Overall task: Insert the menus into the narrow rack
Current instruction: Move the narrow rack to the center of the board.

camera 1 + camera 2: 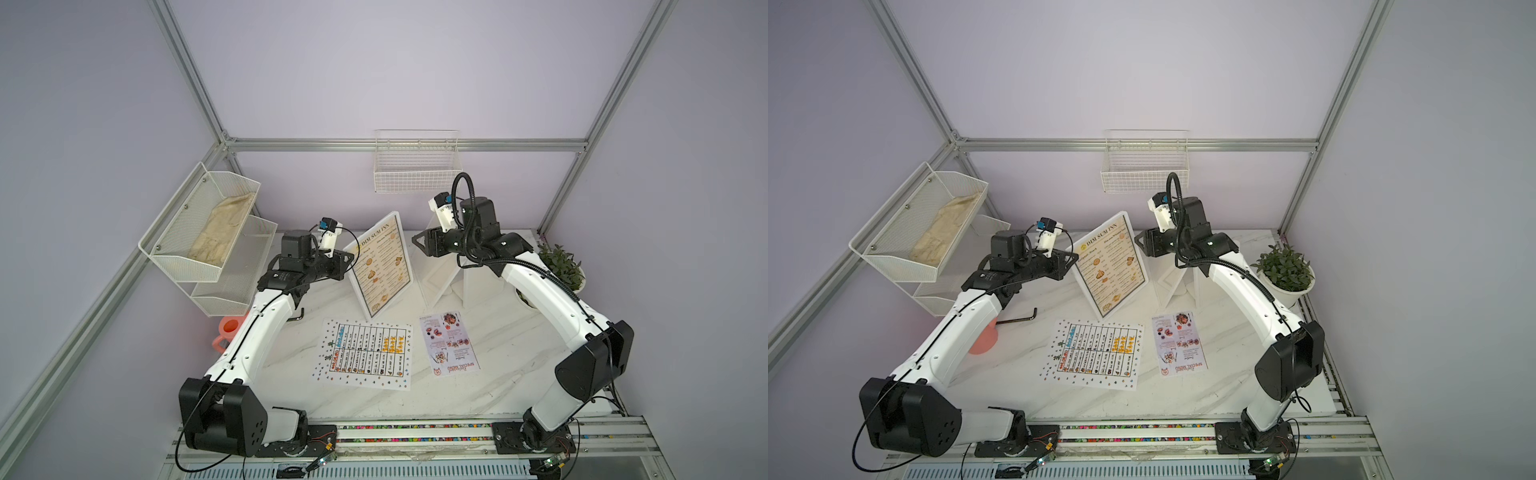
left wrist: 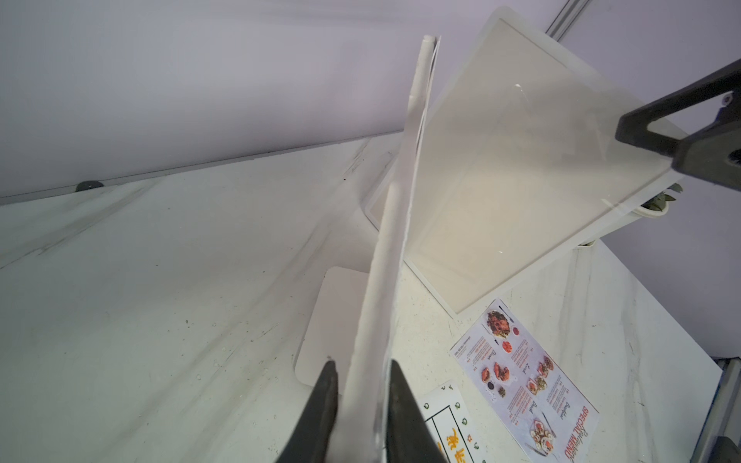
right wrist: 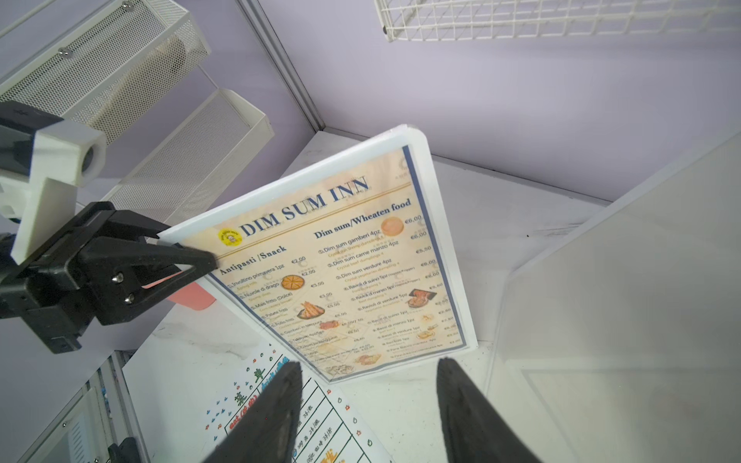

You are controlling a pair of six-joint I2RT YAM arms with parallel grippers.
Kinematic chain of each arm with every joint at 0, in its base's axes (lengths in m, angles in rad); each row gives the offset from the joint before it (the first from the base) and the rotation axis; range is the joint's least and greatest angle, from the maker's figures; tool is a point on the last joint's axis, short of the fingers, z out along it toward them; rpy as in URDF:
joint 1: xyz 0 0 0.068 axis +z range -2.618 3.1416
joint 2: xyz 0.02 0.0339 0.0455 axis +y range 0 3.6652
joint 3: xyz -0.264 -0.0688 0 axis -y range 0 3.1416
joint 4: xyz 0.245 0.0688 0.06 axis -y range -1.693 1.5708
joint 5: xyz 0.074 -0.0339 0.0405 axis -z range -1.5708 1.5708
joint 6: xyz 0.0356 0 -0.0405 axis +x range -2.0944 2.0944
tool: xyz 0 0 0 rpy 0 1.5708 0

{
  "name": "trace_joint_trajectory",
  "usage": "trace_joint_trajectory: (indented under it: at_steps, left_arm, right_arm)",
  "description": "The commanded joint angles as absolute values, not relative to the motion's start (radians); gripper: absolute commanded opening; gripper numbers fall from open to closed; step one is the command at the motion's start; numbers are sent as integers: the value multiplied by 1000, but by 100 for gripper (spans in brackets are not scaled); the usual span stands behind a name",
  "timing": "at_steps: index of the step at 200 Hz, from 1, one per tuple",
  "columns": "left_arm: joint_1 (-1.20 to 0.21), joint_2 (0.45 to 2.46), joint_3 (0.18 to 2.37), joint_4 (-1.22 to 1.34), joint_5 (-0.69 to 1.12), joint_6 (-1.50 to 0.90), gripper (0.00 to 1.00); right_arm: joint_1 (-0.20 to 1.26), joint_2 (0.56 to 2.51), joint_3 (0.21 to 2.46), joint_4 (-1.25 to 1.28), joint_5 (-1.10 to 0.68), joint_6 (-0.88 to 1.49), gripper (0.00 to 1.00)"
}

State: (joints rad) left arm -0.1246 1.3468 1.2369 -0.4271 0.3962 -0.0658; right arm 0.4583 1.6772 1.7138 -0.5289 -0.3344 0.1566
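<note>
The DIM SUM INN menu [image 3: 337, 264] is cream with a blue border. The grid menu [image 1: 365, 353] is white, dotted-edged. The mug [image 1: 226, 330] is coral.

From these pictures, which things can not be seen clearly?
- Orange cup: mostly hidden behind the left arm in both top views.
- Grid menu: cut by the picture edge in the right wrist view.
- Dim Sum Inn menu: in the left wrist view only its edge shows between the left pincer fingers; print hidden there.

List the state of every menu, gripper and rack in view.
DIM SUM INN menu: held up, tilted, its edge pinched.
Grid menu: flat on the table.
SPECIAL MENU leaflet: flat on the table.
Left gripper: shut on the DIM SUM INN menu.
Right gripper: open, empty.
Wire rack: on the back wall, empty.
</note>
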Motion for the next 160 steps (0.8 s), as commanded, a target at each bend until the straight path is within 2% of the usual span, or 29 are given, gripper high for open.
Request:
trace_joint_trajectory:
  at_steps: [1,59,160]
  left_arm:
    - [-114,1348,1324,-457,291,-12,20]
    - [-64,1440,1427,-524,133,64,20]
    - [99,1579,1570,-559,155,136,21]
  right_arm:
    - [462,1665,1701,-515,-337,160,57]
    - [461,1654,1699,-515,-335,160,57]
    - [460,1655,1720,-530,-328,155,57]
